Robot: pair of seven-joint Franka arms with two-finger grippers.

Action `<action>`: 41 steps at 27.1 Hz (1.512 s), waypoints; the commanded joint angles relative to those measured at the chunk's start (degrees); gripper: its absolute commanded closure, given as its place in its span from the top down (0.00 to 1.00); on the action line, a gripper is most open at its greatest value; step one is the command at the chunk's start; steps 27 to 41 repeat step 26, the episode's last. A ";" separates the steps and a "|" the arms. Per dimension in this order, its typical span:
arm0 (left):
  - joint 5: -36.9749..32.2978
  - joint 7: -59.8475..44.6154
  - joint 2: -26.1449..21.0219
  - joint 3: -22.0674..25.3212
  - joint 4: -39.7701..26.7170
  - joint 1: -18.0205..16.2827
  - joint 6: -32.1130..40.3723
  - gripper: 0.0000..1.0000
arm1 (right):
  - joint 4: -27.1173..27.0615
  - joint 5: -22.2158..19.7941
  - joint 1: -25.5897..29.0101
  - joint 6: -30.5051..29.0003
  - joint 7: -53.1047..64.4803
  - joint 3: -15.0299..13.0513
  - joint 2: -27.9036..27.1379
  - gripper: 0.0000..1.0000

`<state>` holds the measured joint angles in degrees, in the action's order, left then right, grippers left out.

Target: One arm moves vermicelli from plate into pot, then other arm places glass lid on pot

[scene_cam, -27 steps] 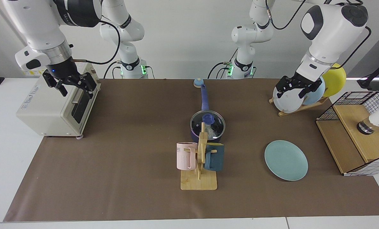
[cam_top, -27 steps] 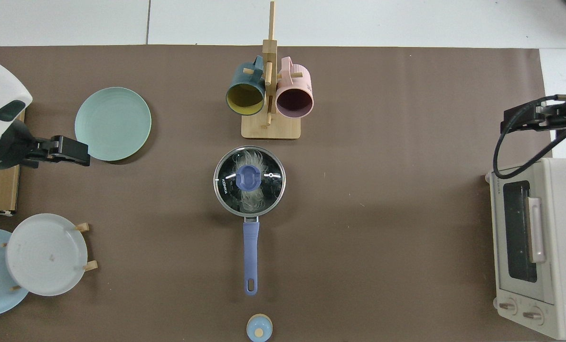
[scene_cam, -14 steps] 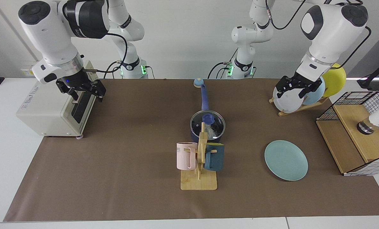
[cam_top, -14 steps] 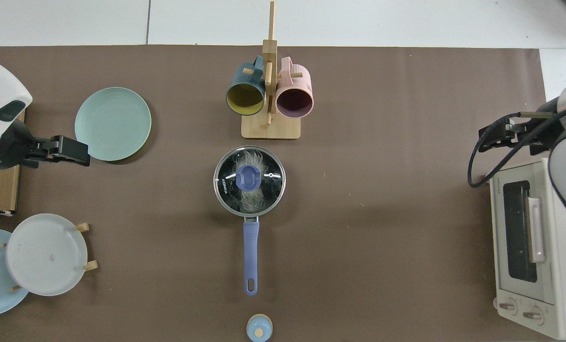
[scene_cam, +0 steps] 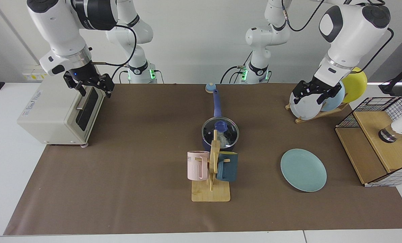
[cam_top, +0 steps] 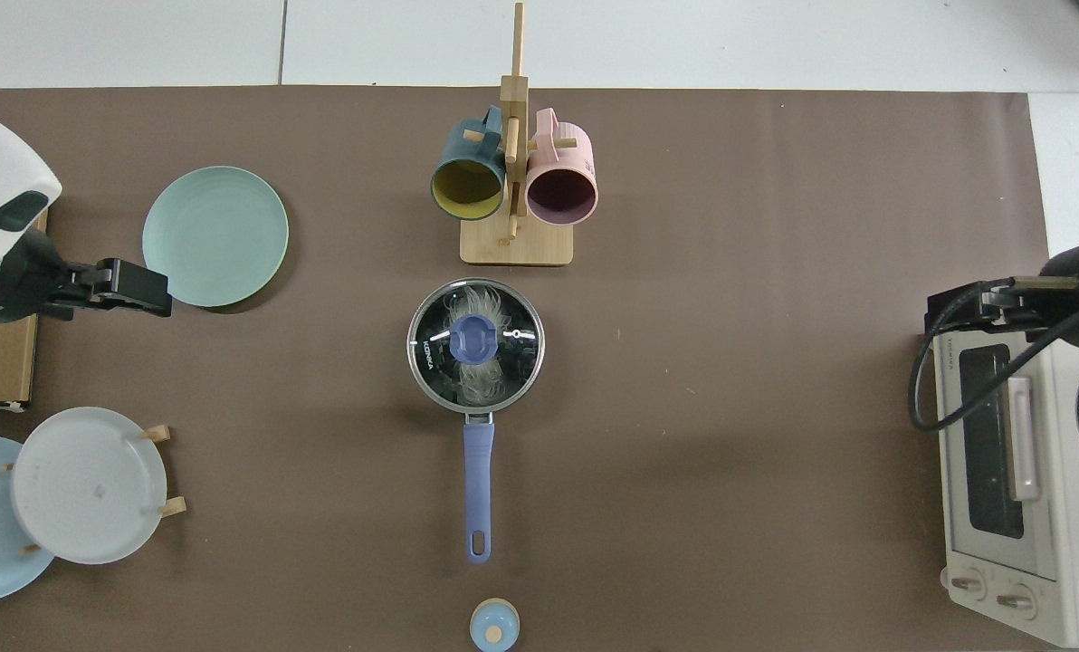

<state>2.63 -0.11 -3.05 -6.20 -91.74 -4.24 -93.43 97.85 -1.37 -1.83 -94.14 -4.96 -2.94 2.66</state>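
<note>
One toaster oven (scene_cam: 57,111), two arms. Right gripper (scene_cam: 89,85) over it, fingers apart, empty. Left gripper (scene_cam: 314,93) at the rack, fingers apart, empty. One plate (scene_cam: 303,170) bare. One pot (cam_top: 476,353), glass lid (cam_top: 440,340) on, vermicelli (cam_top: 481,380) inside. Two mugs (scene_cam: 197,165).

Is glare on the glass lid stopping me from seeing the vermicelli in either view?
Top view: small bright glints on the glass lid, yet the vermicelli shows through it. Facing view: the mug rack covers part of the lid; pale threads still visible.
</note>
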 commanded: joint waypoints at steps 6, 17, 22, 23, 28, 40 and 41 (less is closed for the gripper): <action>0.27 0.37 1.38 0.13 -1.34 -0.24 -0.27 1.00 | 6.04 -0.74 0.95 -3.77 2.94 0.21 4.46 1.00; 0.27 0.37 1.38 0.04 -1.34 -0.33 -0.27 1.00 | 3.23 -0.30 1.04 -3.51 2.86 0.21 2.70 1.00; 0.27 0.37 1.38 0.04 -1.34 -0.25 -0.27 1.00 | 0.68 -0.47 1.04 -1.31 2.59 0.21 1.47 1.00; 0.27 0.37 1.38 0.04 -1.34 -0.24 -0.27 1.00 | 0.33 -0.47 1.12 -1.13 2.59 0.21 1.21 1.00; 0.27 0.37 1.38 0.04 -1.34 -0.24 -0.18 1.00 | -0.20 -0.82 1.04 -0.87 2.68 0.21 0.86 1.00; 0.27 0.37 1.38 0.04 -1.34 -0.24 -0.18 1.00 | -0.20 -0.82 1.04 -0.87 2.68 0.21 0.86 1.00; 0.27 0.37 1.38 0.04 -1.34 -0.24 -0.18 1.00 | -0.20 -0.82 1.04 -0.87 2.68 0.21 0.86 1.00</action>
